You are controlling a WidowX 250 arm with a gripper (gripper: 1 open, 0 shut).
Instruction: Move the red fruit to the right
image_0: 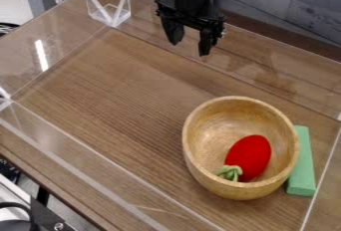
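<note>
The red fruit (249,154) lies inside the wooden bowl (200,135), far from the gripper (188,37) and nearer the camera, down and to the right of it. The fruit lies on its side. Its long way runs from the lower left up to the upper right. Its green leafy end points down and left, toward the bowl's near wall, and its round red end points up and right. The fruit is small, matte and red, shaped like an egg, and much smaller than the bowl. A flat green block (302,164) lies just beside the bowl on its right. Farther back, the black gripper hangs above the wooden table (107,86), pointing down. Its fingers are spread wide apart. It holds nothing and touches nothing.
</note>
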